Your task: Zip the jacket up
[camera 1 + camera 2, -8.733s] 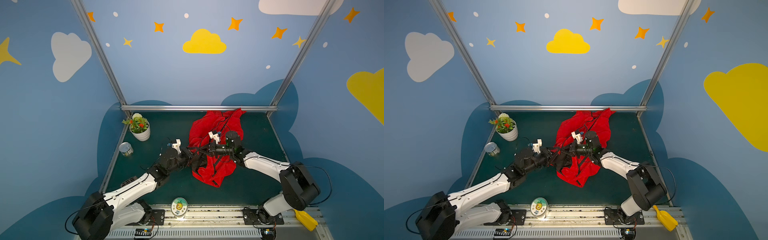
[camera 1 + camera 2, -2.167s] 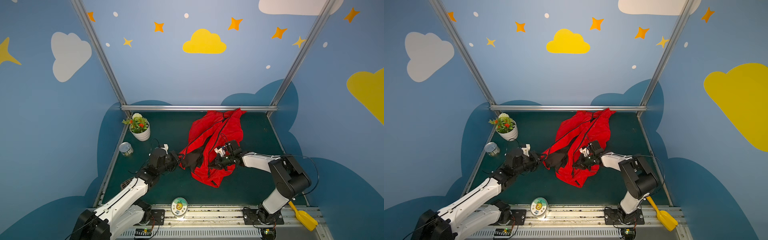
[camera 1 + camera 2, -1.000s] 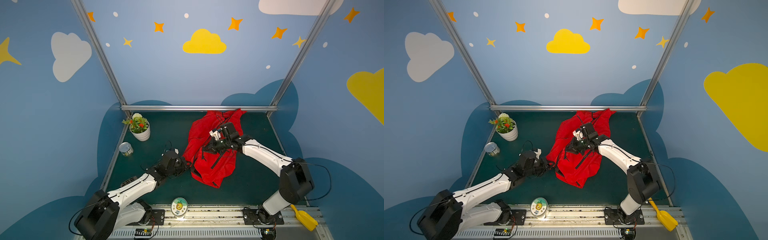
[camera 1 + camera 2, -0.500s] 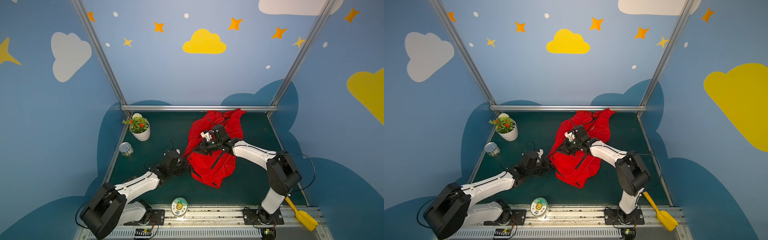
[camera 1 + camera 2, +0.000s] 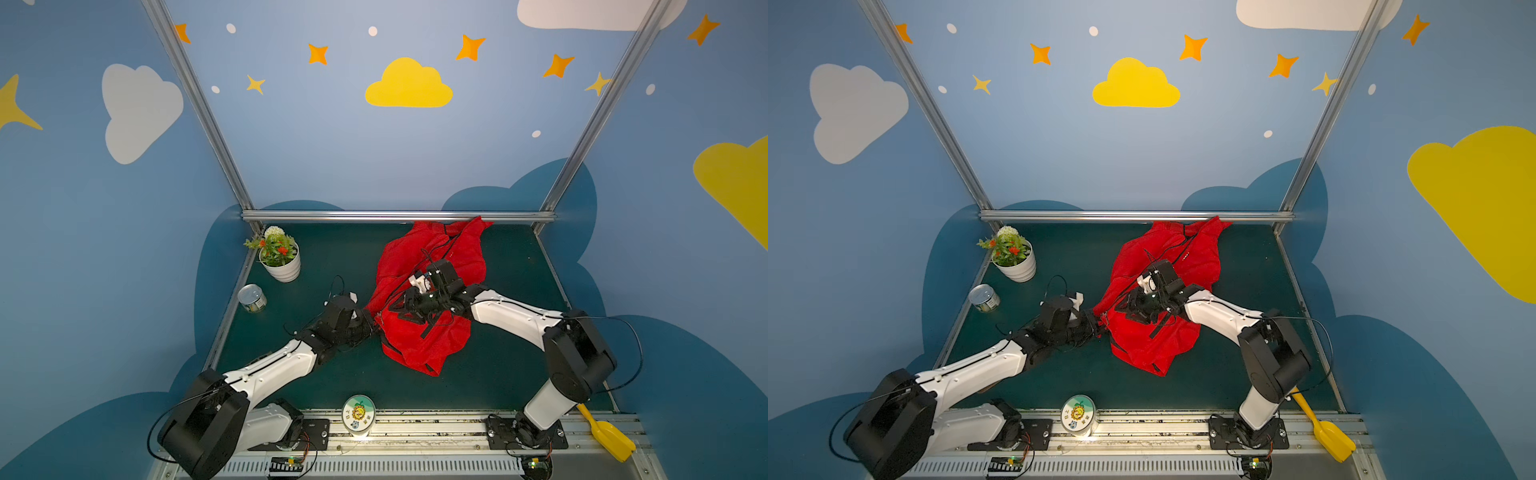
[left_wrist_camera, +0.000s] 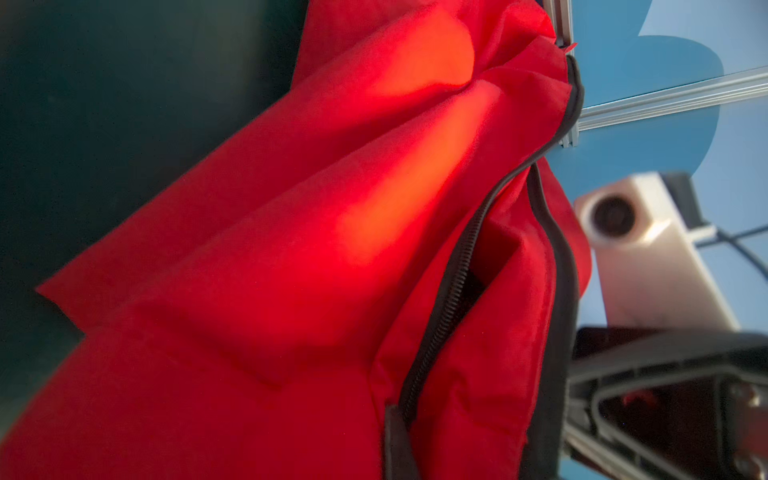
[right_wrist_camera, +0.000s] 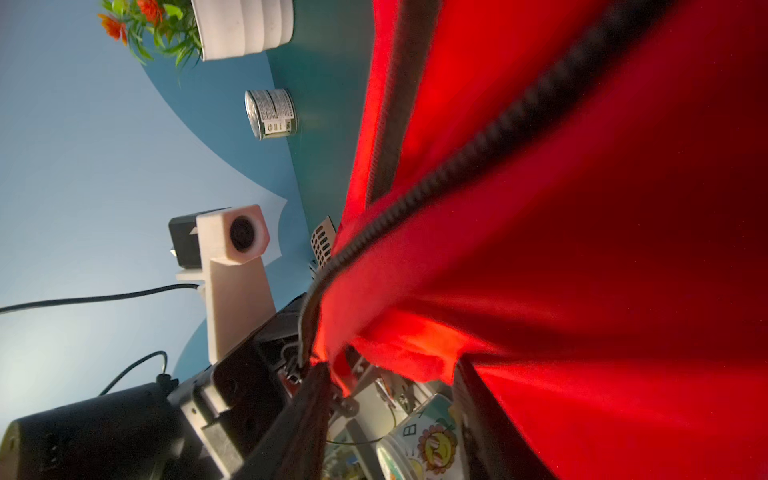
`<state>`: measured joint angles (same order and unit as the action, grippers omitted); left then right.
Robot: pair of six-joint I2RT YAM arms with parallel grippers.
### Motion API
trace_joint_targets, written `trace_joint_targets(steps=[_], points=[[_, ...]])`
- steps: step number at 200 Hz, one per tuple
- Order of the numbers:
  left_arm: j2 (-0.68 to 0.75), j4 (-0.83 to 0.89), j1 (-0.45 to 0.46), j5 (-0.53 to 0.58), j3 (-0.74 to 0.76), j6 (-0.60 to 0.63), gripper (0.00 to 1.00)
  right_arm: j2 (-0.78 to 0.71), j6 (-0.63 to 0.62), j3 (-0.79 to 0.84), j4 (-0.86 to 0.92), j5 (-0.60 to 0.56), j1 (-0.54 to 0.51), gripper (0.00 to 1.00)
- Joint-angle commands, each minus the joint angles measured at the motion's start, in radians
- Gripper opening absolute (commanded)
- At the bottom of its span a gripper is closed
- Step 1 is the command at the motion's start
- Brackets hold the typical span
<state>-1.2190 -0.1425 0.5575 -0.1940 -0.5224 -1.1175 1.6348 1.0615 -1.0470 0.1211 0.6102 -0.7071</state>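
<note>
Pinning the hem, ready to reach for the zipper

Your left gripper is clenched on the jacket at its left edge, where the black zipper teeth begin; hold that pinch firm and low so the track runs taut. The jacket lies crumpled from the worktop's back edge toward its middle, right of centre. Over it your right gripper hangs with jaws parted, gripping nothing I can see. I can't make out the slider, so find it first, seat the jaws squarely, then pull straight along the teeth.
</note>
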Motion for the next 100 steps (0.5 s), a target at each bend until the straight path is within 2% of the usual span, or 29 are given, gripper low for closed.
trace_joint_targets(steps=[1, 32, 50, 64, 83, 100], points=[[0.008, 0.01, -0.008, -0.015, -0.019, 0.022, 0.03, -0.069, 0.056, 0.04, 0.054, -0.051, -0.029, 0.6], [0.004, 0.003, -0.008, -0.022, -0.023, 0.018, 0.03, -0.16, 0.141, 0.147, 0.158, -0.156, -0.058, 0.79], [0.006, 0.005, -0.008, -0.022, -0.021, 0.018, 0.03, -0.228, 0.323, 0.26, 0.04, -0.16, -0.086, 0.8], [0.008, 0.005, -0.008, -0.022, -0.018, 0.018, 0.03, -0.292, 0.434, 0.309, 0.004, -0.24, -0.143, 0.83], [0.009, 0.0, -0.01, -0.021, -0.016, 0.017, 0.03, -0.33, 0.502, 0.345, -0.037, -0.311, -0.186, 0.84], [0.005, -0.005, -0.01, -0.026, -0.016, 0.016, 0.03, -0.297, 0.531, 0.369, -0.129, -0.304, -0.181, 0.84]])
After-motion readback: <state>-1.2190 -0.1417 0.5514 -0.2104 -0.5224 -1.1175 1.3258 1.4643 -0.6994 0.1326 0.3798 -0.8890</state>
